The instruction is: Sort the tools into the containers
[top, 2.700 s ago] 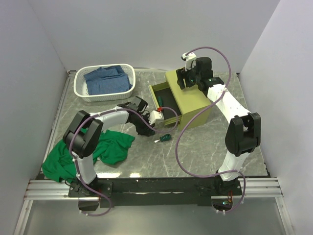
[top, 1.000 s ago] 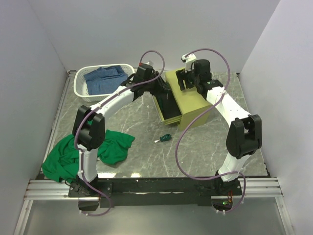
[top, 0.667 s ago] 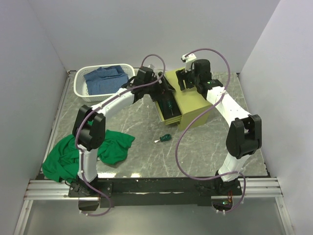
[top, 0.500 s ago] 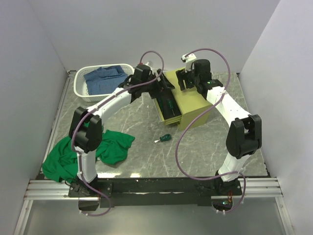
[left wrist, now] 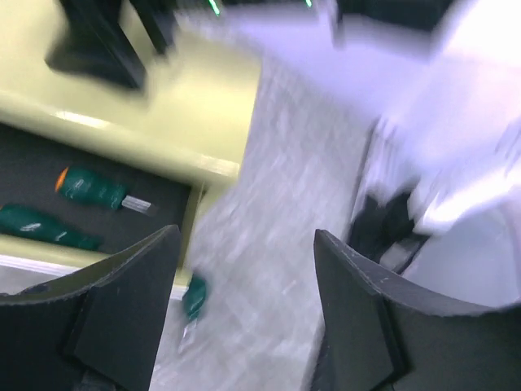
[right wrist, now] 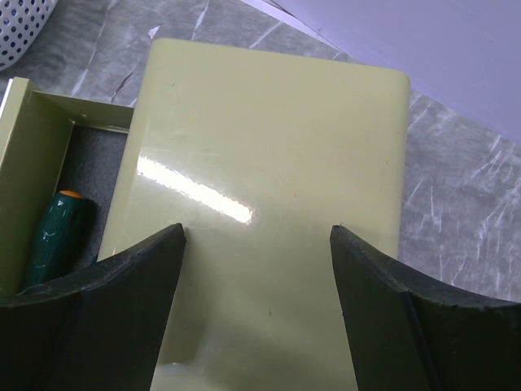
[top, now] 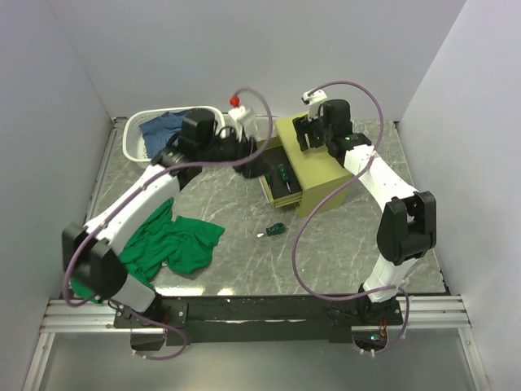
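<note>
- The stubby screwdriver (top: 273, 230) lies loose on the table (top: 342, 252), just in front of the tool chest (top: 321, 167). It is the only tool visible outside the chest. No hammer or hex keys are in view.
- The chest's drawer (left wrist: 32, 175) stands pulled out. On its dark liner lie an orange-capped screwdriver (left wrist: 91, 189) and, just beside it, a second screwdriver (left wrist: 45, 226).
- A second ago the left arm was reaching over that drawer. It has since swung back toward the basket side, and the left fingers (left wrist: 122, 318) are now spread wide with nothing between them, though that view is blurred.
- Judging from this, a screwdriver was just dropped in and that delivery is finished. The stubby one on the table looks like the next pick.
- The right fingers (right wrist: 114, 318) stand wide apart over the chest's glossy top and hold nothing. I cannot tell whether they touch the lid.
- Well to the left, the white basket (top: 138, 151) holds only a blue cloth (top: 163, 126). A green cloth (top: 183, 244) lies crumpled on the table.
</note>
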Controlling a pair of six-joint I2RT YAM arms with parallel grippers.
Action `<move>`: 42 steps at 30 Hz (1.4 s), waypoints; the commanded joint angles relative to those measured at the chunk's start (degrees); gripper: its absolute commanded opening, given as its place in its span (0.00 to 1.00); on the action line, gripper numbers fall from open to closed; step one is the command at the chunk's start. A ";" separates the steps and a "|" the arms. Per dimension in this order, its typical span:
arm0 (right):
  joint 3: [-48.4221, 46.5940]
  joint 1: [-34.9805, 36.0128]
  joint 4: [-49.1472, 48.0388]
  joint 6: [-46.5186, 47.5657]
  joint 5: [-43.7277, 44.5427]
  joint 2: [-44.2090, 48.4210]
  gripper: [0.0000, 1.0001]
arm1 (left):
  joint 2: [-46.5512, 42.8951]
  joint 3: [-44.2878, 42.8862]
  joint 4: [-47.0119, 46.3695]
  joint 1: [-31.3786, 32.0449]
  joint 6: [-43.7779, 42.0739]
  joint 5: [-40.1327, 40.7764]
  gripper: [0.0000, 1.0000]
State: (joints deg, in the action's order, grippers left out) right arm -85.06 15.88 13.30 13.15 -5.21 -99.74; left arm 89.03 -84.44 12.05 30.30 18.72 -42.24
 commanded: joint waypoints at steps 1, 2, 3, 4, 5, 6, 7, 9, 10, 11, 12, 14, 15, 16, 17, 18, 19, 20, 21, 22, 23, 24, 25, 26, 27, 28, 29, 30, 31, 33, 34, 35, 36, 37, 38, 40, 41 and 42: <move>3.32 -0.32 10.43 0.12 1.52 -0.19 0.80 | -6.57 9.97 11.83 1.60 -29.94 -1.37 0.71; 3.23 -0.24 10.52 0.12 1.43 -0.27 0.80 | -7.38 11.74 12.46 1.95 -32.84 2.13 0.70; 3.40 -0.23 10.43 0.21 1.17 -0.28 0.80 | -8.17 13.50 12.55 2.65 -37.31 3.99 0.67; 3.41 -0.15 10.26 0.30 1.08 -0.45 0.80 | -9.57 16.56 11.95 2.92 -38.75 5.31 0.67; 3.58 -0.15 10.08 0.39 1.08 -0.54 0.80 | -9.75 17.64 12.11 3.09 -40.06 6.19 0.67; 3.58 -0.06 10.08 0.39 1.08 -0.54 0.80 | -9.93 18.52 12.03 3.70 -42.43 7.86 0.66; 3.49 -0.06 10.17 0.39 1.08 -0.63 0.80 | -10.11 20.09 11.85 4.23 -43.06 8.83 0.66; 3.32 -0.06 10.08 0.30 1.08 -0.80 0.81 | -10.37 22.56 8.87 7.64 -44.46 12.07 0.68; 3.32 -0.06 10.25 -0.05 1.17 -0.89 0.81 | -10.37 24.74 8.25 9.58 -45.69 13.66 0.68; 3.41 -0.06 10.25 0.04 1.17 -0.98 0.81 | -10.37 25.72 6.51 13.25 -46.57 15.15 0.69; 3.58 -0.06 10.25 -0.05 1.17 -0.98 0.81 | -9.68 26.43 5.10 14.42 -46.93 16.82 0.69; 3.49 0.03 10.25 0.04 1.08 -0.89 0.81 | -8.36 27.31 1.51 15.57 -46.32 19.55 0.70; 3.41 -0.06 10.17 -0.05 1.17 -0.72 0.81 | -6.96 27.40 0.70 15.84 -46.32 20.26 0.70; 3.32 -0.06 10.17 -0.14 1.17 -0.45 0.81 | -6.51 27.49 -0.09 16.19 -46.58 21.14 0.70; 3.49 -0.06 10.08 -0.23 1.17 -0.36 0.81 | -6.07 27.67 -1.32 16.80 -46.67 21.49 0.70; 3.58 -0.06 10.08 -0.23 1.08 -0.10 0.81 | -4.76 27.84 -3.16 17.15 -47.02 21.84 0.68; 3.76 -0.06 10.08 -0.23 1.08 0.16 0.81 | -3.96 27.84 -4.05 17.50 -47.02 22.37 0.67; 4.11 -0.15 10.08 -0.23 1.08 0.43 0.81 | -3.17 27.76 -4.58 18.03 -46.85 22.90 0.67; 4.20 -0.06 10.08 -0.23 1.00 0.51 0.81 | -1.60 27.58 -5.63 18.21 -46.76 22.99 0.68; 4.37 -0.23 10.08 -0.23 0.99 0.86 0.82 | -0.80 27.49 -6.25 18.38 -46.67 23.08 0.68; 4.72 -0.32 10.08 -0.31 0.99 1.04 0.82 | -0.01 27.32 -6.69 18.73 -46.76 23.34 0.69; 4.99 -0.41 10.08 -0.31 0.91 1.13 0.82 | 1.48 27.23 -7.13 18.83 -46.76 23.26 0.69; 5.16 -0.50 10.17 -0.31 0.73 1.39 0.82 | 2.19 27.05 -7.48 18.91 -46.76 22.99 0.70; 5.34 -0.67 10.17 -0.40 0.56 1.48 0.82 | 2.89 26.79 -7.66 19.00 -46.76 22.12 0.70; 5.34 -0.85 10.25 -0.40 0.55 1.66 0.82 | 4.38 26.35 -7.83 19.09 -46.41 21.76 0.70; 5.60 -0.94 10.25 -0.40 0.47 1.66 0.82 | 5.26 26.00 -8.18 19.18 -46.23 21.85 0.70; 5.60 -1.11 10.34 -0.49 0.47 1.66 0.82 | 6.06 25.82 -8.53 19.18 -45.88 22.11 0.70; 5.60 -1.29 10.26 -0.49 0.47 1.75 0.82 | 7.80 25.30 -8.89 19.18 -45.27 22.63 0.70; 5.69 -1.38 10.34 -0.49 0.38 1.75 0.82 | 8.60 25.21 -9.33 19.26 -45.18 22.81 0.70; 5.78 -1.46 10.52 -0.67 0.38 2.01 0.82 | 10.80 24.77 -11.43 19.35 -44.04 23.69 0.71; 5.95 -1.73 10.52 -0.58 0.29 2.36 0.82 | 11.42 24.42 -11.70 19.27 -43.77 23.87 0.71; 6.30 -1.73 10.52 -0.58 0.29 2.54 0.82 | 12.21 24.07 -11.70 19.27 -43.86 23.78 0.71; 6.65 -1.82 10.52 -0.49 0.29 2.71 0.82 | 13.69 22.85 -11.70 19.35 -43.77 23.87 0.72; 7.01 -1.90 10.61 -0.49 0.29 3.15 0.82 | 14.41 22.31 -11.70 19.35 -43.60 23.61 0.72; 7.71 -1.99 10.61 -0.40 0.20 3.24 0.82 | 15.11 21.70 -11.70 19.35 -43.59 23.34 0.72; 8.32 -2.17 10.61 -0.40 0.03 3.85 0.82 | 17.22 20.03 -11.00 19.35 -43.86 21.68 0.70; 8.85 -2.34 10.61 -0.32 -0.06 3.94 0.82 | 17.75 19.50 -10.56 19.70 -44.38 21.41 0.69; 9.03 -2.43 10.61 -0.31 -0.15 4.12 0.82 | 18.10 19.15 -9.78 19.97 -44.82 20.89 0.62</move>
State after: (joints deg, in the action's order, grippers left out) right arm -80.14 14.83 12.49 13.32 -5.82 -95.72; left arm 103.09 -61.41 4.27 49.67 -25.69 -18.83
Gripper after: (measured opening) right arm 0.814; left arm 0.696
